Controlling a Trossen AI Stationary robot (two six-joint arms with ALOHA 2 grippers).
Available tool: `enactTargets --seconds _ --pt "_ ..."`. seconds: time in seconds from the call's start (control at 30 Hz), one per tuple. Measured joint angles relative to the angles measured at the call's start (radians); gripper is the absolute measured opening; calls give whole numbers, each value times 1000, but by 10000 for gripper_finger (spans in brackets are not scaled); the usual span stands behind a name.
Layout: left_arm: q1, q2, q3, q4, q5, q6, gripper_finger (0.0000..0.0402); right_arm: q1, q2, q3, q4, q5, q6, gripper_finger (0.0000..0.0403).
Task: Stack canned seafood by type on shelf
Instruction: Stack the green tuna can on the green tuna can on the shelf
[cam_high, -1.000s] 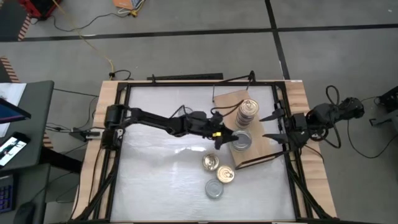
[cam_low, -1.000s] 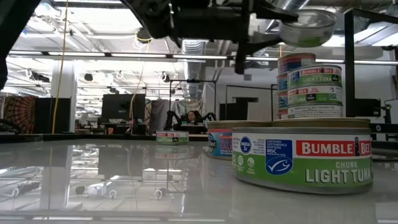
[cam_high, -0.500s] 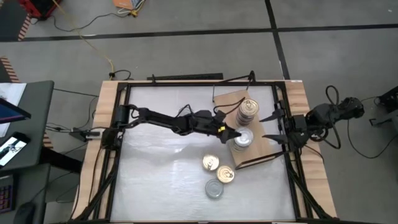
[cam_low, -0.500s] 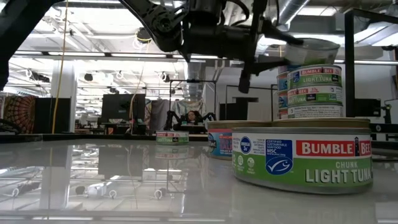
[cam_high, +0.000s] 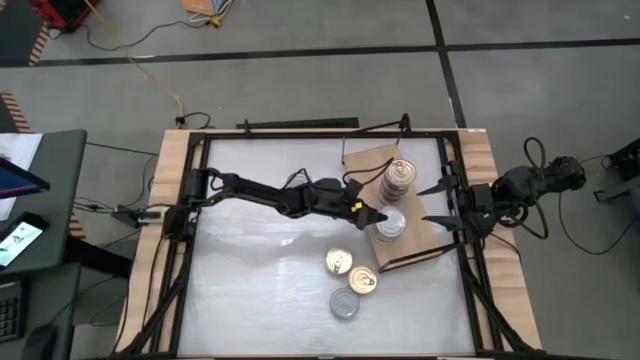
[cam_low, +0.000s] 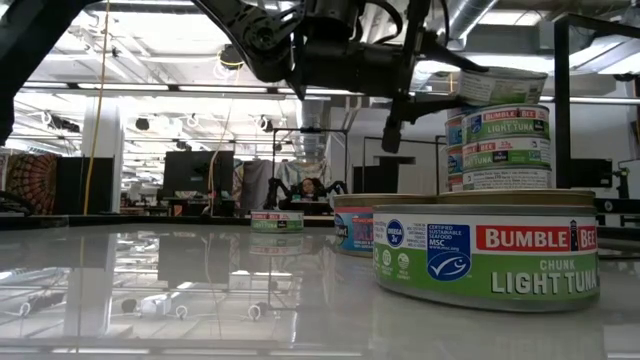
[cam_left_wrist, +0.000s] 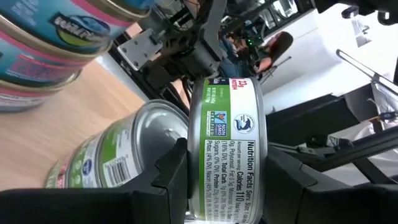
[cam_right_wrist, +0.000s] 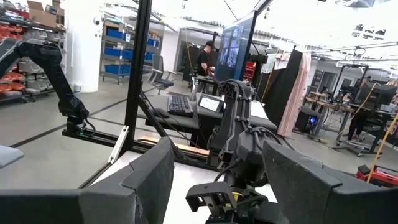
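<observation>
White surface (cam_high: 260, 280) w/ pale wooden rim, dark frame rails along edges. Flat light-brown wooden shelf board (cam_high: 362, 160) w/ darker edge, lying on surface's right half, skewed a bit. Left arm stretched across from left edge to shelf; right arm parked at right edge, off to side of shelf.

Left hand (cam_high: 377, 217) at shelf's near-left part, clamped on a short round green-and-white-label tin (cam_left_wrist: 227, 149); in left wrist view, dark fingers (cam_left_wrist: 163, 183) pressed on both sides of it, nutrition-facts panel facing cam. In low view same tin (cam_low: 503, 86) tilted, sitting on/just over top of green-label "Light Tuna" stack (cam_low: 497, 148); contact w/ stack: can't tell. In left wrist view, silver-lidded green-label tin (cam_left_wrist: 118, 155) just beside held one, on the wood.

Right hand (cam_high: 441, 205) spread wide, holding nothing, fingers pointing toward shelf. Right wrist view: broad gap btwn fingers (cam_right_wrist: 149, 177), room beyond, person standing at a screen far back.

Taller stack of gold-lidded tins (cam_high: 396, 180) on shelf, just behind the silver-lidded stack (cam_high: 389, 226); blue-and-pink labels on it in left wrist view (cam_left_wrist: 56, 37).

Off shelf, on bare surface near front: two gold pull-tab tins (cam_high: 339, 262), (cam_high: 362, 282) close together, one plain silver-grey-lidded tin (cam_high: 344, 304) just in front of them. In low view, nearest green-label Bumble Bee tin (cam_low: 486, 252) large in foreground, blue-label tin (cam_low: 354, 228) behind it, small green-label tin (cam_low: 277, 221) well back.
</observation>
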Motion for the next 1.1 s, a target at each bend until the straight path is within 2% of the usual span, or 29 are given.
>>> enactTargets --seconds 0.53,0.8,1.0,1.1 --pt "-24 0 0 6 -46 83 209 0 1 0 0 0 1 272" --pt "-21 0 0 0 -27 136 249 0 1 0 -11 0 12 272" --pt "-3 0 0 -18 46 136 261 0 1 0 -14 0 22 272" --pt "4 0 0 -23 51 146 261 0 3 0 -14 0 26 272"
